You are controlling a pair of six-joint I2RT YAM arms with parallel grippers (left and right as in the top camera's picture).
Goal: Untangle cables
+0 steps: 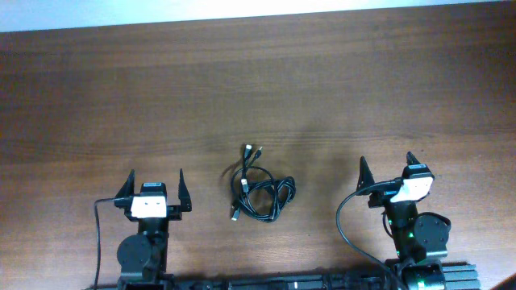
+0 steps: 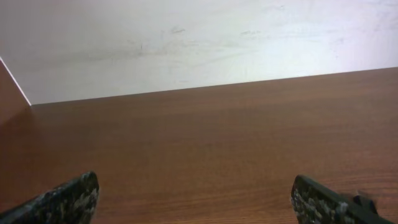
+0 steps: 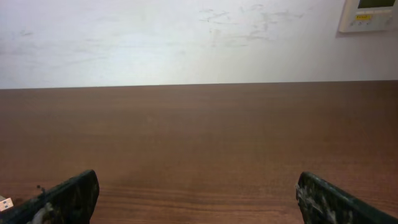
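Cables (image 1: 260, 190): one tangled bundle of thin black cords, lying flat on the table (image 1: 258, 72), close to the near edge and roughly midway between the two arms. Loops overlapping; number of separate cords not discernible. At least three small plug ends visible, two pointing far, one at the near left of the bundle. Not in contact with either tool.

Table: single surface, dark reddish-brown wood, smooth with a faint sheen, grain running left to right.

Left gripper (image 1: 156, 173): left of the bundle and well apart from it, jaws spread wide, nothing between them. Right gripper (image 1: 387, 159): right of the bundle, also well apart, jaws likewise spread wide and empty. Two fingers each, four in total; black, pointed, mottled and worn as seen in the wrist views.

Wall (image 2: 186, 43) beyond the far edge: plain white, scuffed with faint grey marks. One pale rectangular control panel (image 3: 368, 15) mounted at the far right, seen in the right wrist view.
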